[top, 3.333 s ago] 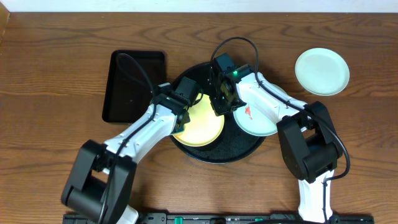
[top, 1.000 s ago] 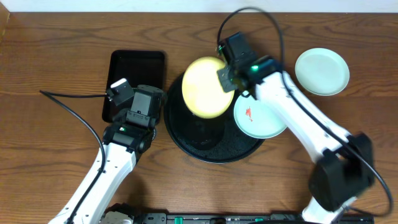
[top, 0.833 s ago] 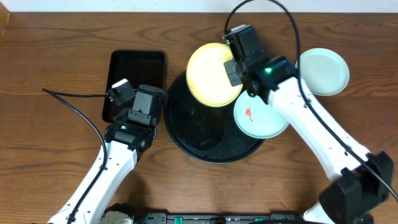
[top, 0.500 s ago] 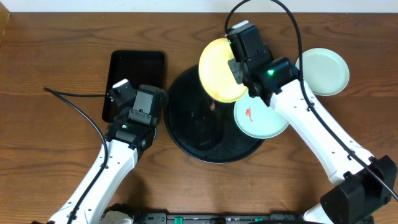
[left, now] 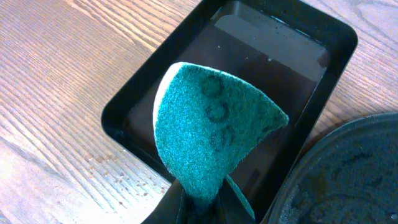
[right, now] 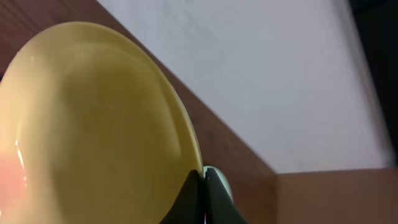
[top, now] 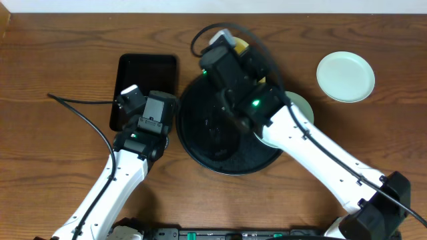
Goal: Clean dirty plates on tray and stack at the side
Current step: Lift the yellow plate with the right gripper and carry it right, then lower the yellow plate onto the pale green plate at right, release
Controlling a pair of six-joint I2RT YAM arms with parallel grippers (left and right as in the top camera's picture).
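The large round black tray (top: 200,143) sits at the centre of the wooden counter (top: 53,67). The right arm stretches across it, so only its dark, speckled floor shows on the left and lower sides. One pale mint-green plate (top: 302,107) lies at the tray's right edge, mostly hidden under that arm. A second mint-green plate (top: 345,77) rests apart on the counter at the upper right of the frame. The yellow plate (right: 93,124) is off the tray, tilted steeply and held above its upper edge. The right pincer (right: 203,182) is pinched on the plate's rim, and a pinkish blur shows at the plate's lower left in the wrist view. At the upper left of the overhead frame is the smaller rectangular black tray (left: 124,109), with a glossy floor. Over it the left pincer (left: 200,202) clamps a green sponge (left: 211,127) by its lower corner. The sponge face carries faint ring-shaped marks that cannot be read as letters.
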